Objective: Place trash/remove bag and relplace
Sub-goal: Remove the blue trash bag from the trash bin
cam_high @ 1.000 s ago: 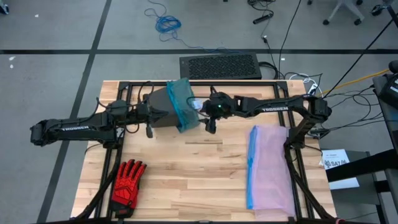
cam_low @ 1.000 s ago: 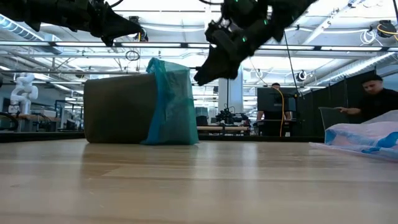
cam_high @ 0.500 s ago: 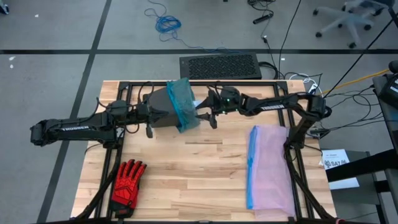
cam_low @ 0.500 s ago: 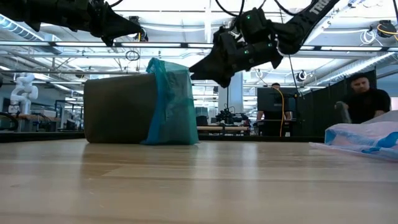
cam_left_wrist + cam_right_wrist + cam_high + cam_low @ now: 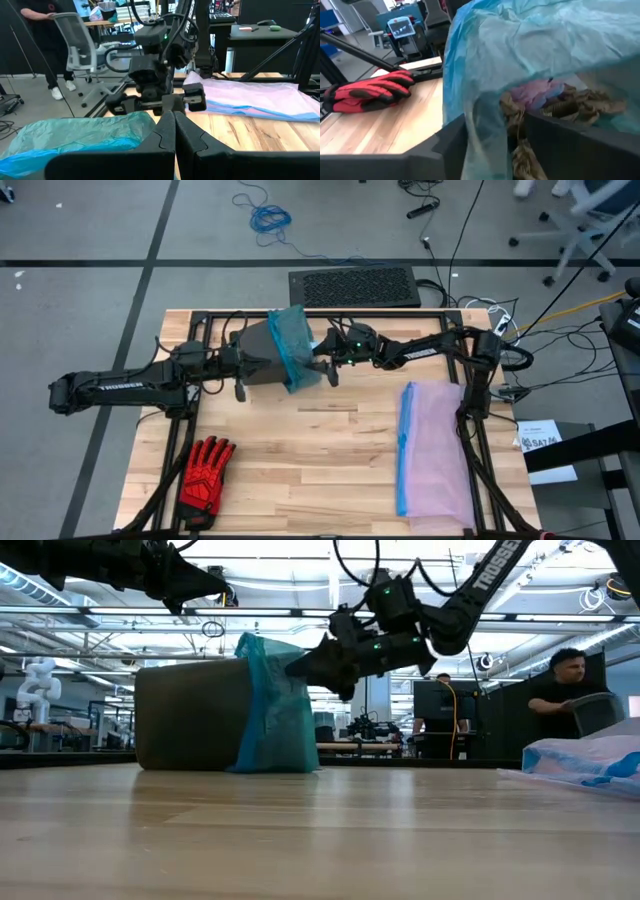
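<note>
From my screen the bin (image 5: 258,352) lies on its side at the table's far edge, teal bag (image 5: 293,346) over its mouth. My right gripper (image 5: 322,366) sits at that rim, fingers spread around bag plastic, trash (image 5: 555,102) just inside. Left gripper (image 5: 238,357) is clenched atop the bin.

The bin's mouth (image 5: 300,348), facing three o'clock, was crowded by the teal bag (image 5: 291,340) and the right gripper (image 5: 322,364) pressed against it, while bare tabletop (image 5: 310,450) lay between the red glove (image 5: 205,470) at seven o'clock and the lilac bag (image 5: 435,445) at four.
</note>
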Motion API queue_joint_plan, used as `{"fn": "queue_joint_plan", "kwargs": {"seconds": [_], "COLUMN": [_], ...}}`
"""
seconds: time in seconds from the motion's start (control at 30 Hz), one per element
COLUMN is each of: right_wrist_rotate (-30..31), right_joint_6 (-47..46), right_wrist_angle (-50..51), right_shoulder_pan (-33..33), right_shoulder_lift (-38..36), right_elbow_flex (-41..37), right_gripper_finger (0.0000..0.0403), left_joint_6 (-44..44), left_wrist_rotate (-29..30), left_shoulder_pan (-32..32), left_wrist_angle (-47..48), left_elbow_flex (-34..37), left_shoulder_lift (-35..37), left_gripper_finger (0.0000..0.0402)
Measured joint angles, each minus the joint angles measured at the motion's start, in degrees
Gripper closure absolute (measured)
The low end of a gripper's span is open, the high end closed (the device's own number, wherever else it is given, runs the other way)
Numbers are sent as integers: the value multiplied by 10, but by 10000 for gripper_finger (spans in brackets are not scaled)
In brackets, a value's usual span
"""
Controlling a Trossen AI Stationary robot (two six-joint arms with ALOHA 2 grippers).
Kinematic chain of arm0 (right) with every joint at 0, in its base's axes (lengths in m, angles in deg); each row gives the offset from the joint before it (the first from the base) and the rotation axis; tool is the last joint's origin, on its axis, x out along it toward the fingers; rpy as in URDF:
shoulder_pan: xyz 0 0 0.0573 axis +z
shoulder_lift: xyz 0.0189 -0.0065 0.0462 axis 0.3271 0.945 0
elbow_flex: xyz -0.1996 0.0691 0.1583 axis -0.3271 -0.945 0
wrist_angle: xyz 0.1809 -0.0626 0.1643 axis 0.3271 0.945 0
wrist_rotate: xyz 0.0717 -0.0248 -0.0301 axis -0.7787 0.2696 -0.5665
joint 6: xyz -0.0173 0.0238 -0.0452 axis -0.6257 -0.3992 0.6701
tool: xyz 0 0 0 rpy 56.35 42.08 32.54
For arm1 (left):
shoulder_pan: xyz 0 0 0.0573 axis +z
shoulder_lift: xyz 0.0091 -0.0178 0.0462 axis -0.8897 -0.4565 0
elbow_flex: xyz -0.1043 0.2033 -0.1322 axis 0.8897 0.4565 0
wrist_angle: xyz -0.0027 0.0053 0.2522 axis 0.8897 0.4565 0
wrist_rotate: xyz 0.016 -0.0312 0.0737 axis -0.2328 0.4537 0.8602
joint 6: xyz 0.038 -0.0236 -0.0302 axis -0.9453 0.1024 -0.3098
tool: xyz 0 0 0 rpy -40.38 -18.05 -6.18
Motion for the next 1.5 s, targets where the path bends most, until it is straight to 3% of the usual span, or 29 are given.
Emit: {"fn": "queue_joint_plan", "kwargs": {"seconds": [0.27, 0.43, 0.77, 0.97, 1.17, 1.5], "right_wrist_rotate": [22, 56, 151, 213, 262, 294], "right_joint_6": [21, 70, 218, 261, 270, 257], "right_wrist_angle": [17, 176, 605, 762, 871, 1029], "right_shoulder_pan": [17, 37, 93, 102, 107, 111], "right_shoulder_lift": [61, 47, 37, 37, 36, 51], "right_elbow_flex": [83, 158, 426, 549, 609, 614], "right_gripper_finger": [390, 400, 402, 403, 403, 403], "left_joint_6": [0, 0, 0, 0, -4, -10], "left_wrist_rotate": [0, 0, 0, 0, 0, 0], "left_shoulder_pan": [0, 0, 0, 0, 0, 0], "left_wrist_angle": [1, 3, 3, 3, 3, -2], "left_elbow_flex": [0, 0, 0, 0, 0, 0], "left_shoulder_lift": [0, 0, 5, 17, 19, 19], "left_gripper_finger": [402, 402, 402, 402, 402, 402]}}
